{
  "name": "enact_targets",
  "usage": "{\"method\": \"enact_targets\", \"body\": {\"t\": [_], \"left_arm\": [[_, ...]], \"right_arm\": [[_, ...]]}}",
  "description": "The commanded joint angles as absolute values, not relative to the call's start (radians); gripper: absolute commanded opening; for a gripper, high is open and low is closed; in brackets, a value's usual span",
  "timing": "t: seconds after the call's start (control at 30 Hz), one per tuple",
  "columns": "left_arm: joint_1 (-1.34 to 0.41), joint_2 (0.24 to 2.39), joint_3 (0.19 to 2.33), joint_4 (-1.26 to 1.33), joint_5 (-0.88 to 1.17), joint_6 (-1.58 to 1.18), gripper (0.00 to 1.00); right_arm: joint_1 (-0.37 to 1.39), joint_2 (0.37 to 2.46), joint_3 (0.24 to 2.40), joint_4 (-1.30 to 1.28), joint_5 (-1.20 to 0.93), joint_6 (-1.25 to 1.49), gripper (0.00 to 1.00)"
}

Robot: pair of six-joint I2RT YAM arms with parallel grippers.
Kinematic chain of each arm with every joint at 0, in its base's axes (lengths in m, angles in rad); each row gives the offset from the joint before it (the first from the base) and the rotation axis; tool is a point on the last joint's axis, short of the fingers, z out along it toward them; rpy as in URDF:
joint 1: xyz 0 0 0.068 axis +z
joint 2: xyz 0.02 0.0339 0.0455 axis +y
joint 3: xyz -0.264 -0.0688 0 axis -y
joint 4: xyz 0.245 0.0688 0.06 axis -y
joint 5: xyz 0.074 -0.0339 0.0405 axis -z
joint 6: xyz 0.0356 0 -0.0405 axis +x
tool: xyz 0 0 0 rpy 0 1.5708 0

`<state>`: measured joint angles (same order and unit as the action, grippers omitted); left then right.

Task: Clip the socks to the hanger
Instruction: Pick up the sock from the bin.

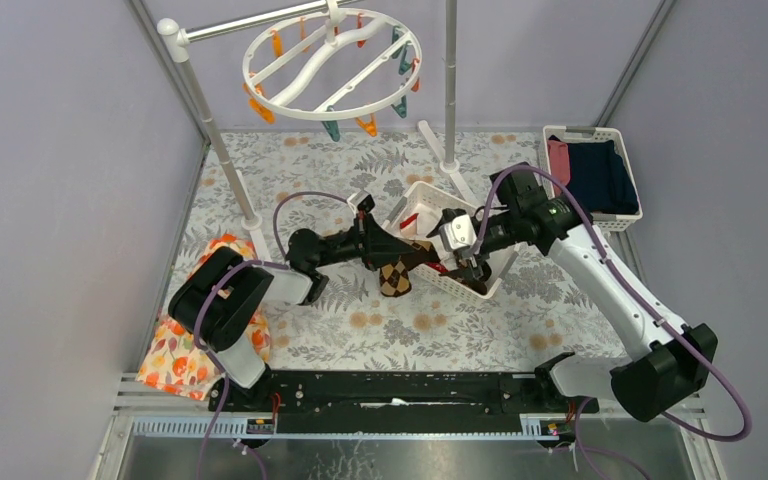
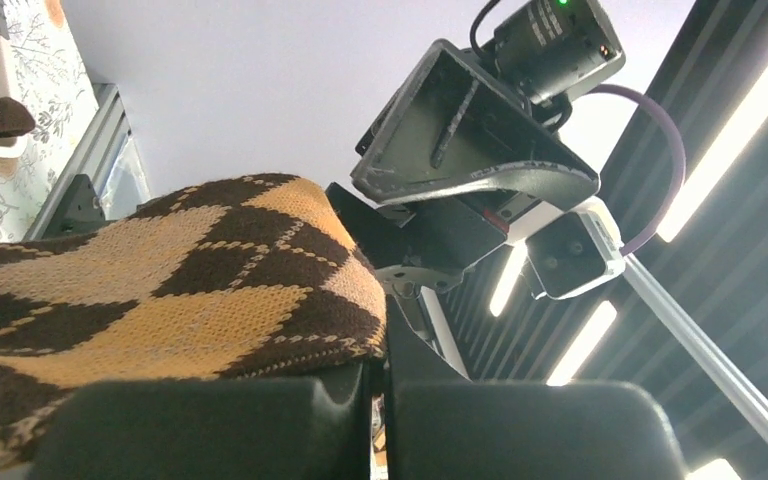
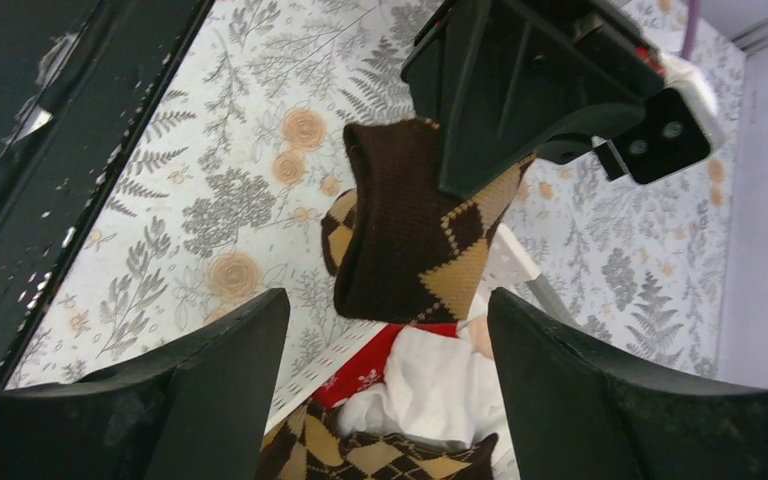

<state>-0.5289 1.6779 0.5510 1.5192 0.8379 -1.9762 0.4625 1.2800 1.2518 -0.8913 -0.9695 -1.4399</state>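
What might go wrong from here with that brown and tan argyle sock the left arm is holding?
1. The shut left gripper pinches the brown-and-tan argyle knit sock by one part and the rest dangles, so it may slip and drop near the white slatted plastic basket.
2. The open right gripper sits close to the left one. Closing for a handover might clash fingers.

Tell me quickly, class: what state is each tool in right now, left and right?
Left tool: closed, holding the brown argyle sock.
Right tool: open, holding nothing, straddling that sock.
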Motion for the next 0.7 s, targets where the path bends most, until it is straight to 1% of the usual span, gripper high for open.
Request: {"method": "enact_targets", "body": {"t": [0.0, 0.13, 0.2, 0.27, 0.3, 0.4, 0.47, 0.5, 0.53, 0.63, 0.67], "left_arm": [[-0.525, 1.686, 0.564, 1.61, 0.778, -2.028, 0.0], [-0.525, 1.69, 0.553, 1.611, 0.751, -2.036, 0.0], [-0.525, 1.69, 0.548, 1.611, 0.744, -2.036, 0.0], [-0.524, 1.689, 0.541, 1.611, 0.734, -2.036, 0.0], [-0.525, 1.688, 0.539, 1.611, 0.733, -2.036, 0.0], [-0.524, 1.687, 0.537, 1.611, 0.732, -2.036, 0.0], [-0.524, 1.686, 0.535, 1.611, 0.734, -2.032, 0.0], [-0.524, 1.685, 0.532, 1.611, 0.736, -2.026, 0.01], [-0.524, 1.683, 0.526, 1.611, 0.739, -2.017, 0.05], [-0.519, 1.678, 0.501, 1.611, 0.765, -1.956, 0.17], [-0.516, 1.673, 0.489, 1.611, 0.78, -1.926, 0.23]], "right_arm": [[0.492, 1.242, 1.243, -0.727, -0.989, -1.282, 0.76], [0.517, 1.244, 1.227, -0.656, -0.951, -1.192, 0.64], [0.523, 1.239, 1.221, -0.628, -0.94, -1.158, 0.57], [0.525, 1.233, 1.219, -0.613, -0.933, -1.13, 0.45], [0.526, 1.229, 1.217, -0.602, -0.925, -1.117, 0.36], [0.526, 1.218, 1.217, -0.591, -0.9, -1.092, 0.15], [0.526, 1.21, 1.223, -0.585, -0.888, -1.068, 0.05], [0.525, 1.208, 1.23, -0.583, -0.887, -1.047, 0.02], [0.525, 1.206, 1.241, -0.585, -0.885, -1.022, 0.0], [0.523, 1.206, 1.294, -0.623, -0.866, -0.96, 0.0], [0.524, 1.206, 1.311, -0.649, -0.856, -0.946, 0.0]]}}
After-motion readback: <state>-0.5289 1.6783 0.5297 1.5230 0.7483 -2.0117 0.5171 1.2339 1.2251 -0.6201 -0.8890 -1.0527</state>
